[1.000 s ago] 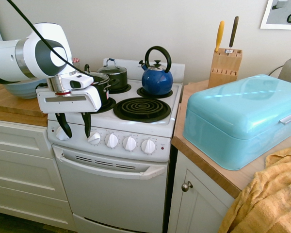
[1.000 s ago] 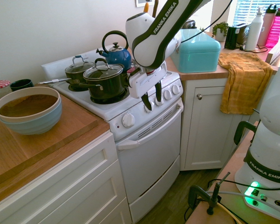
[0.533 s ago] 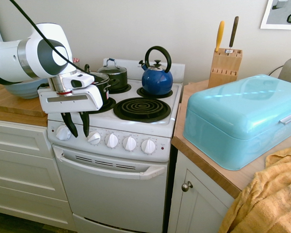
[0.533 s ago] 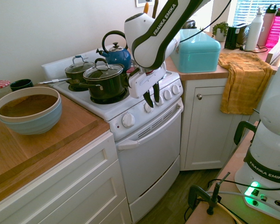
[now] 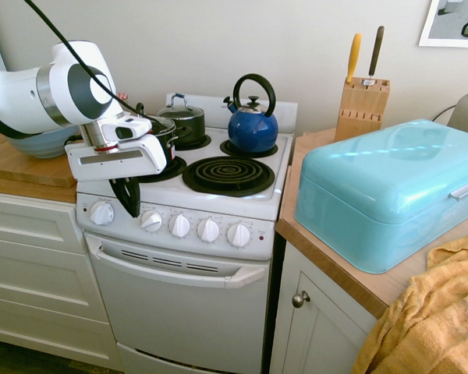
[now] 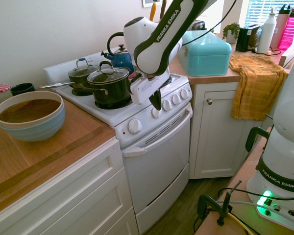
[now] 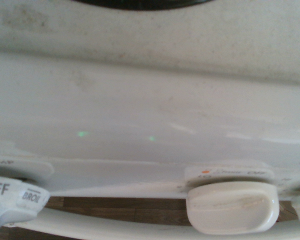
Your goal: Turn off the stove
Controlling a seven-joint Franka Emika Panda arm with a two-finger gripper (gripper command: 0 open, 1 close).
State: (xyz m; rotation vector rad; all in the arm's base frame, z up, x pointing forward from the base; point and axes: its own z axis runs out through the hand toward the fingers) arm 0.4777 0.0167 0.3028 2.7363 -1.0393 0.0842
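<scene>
The stove [image 5: 179, 288] is a narrow white range with black coil burners and a row of round white knobs on its front panel. My gripper [image 5: 130, 204] hangs in front of that panel with its fingers pointing down and pressed together, shut on nothing. In the first exterior view it sits between the leftmost knob [image 5: 101, 213] and the second knob [image 5: 150, 221]. The second exterior view shows the gripper [image 6: 156, 103] just above the second knob [image 6: 157, 113] of the stove [image 6: 157, 161]. The wrist view shows one knob [image 7: 232, 207] close up and a dial marked OFF and BROIL [image 7: 10, 200].
A black lidded pot [image 5: 160, 136] sits on the front left burner right behind my wrist, a second pot [image 5: 183, 121] and a blue kettle [image 5: 252, 125] on the back burners. A turquoise bread box [image 5: 390, 191], knife block [image 5: 363, 105] and yellow towel [image 5: 429, 319] lie right; a bowl [image 6: 29, 115] left.
The fingers have closed from wide apart to touching. The hand has lifted a little and shifted slightly along the panel away from the leftmost knob.
</scene>
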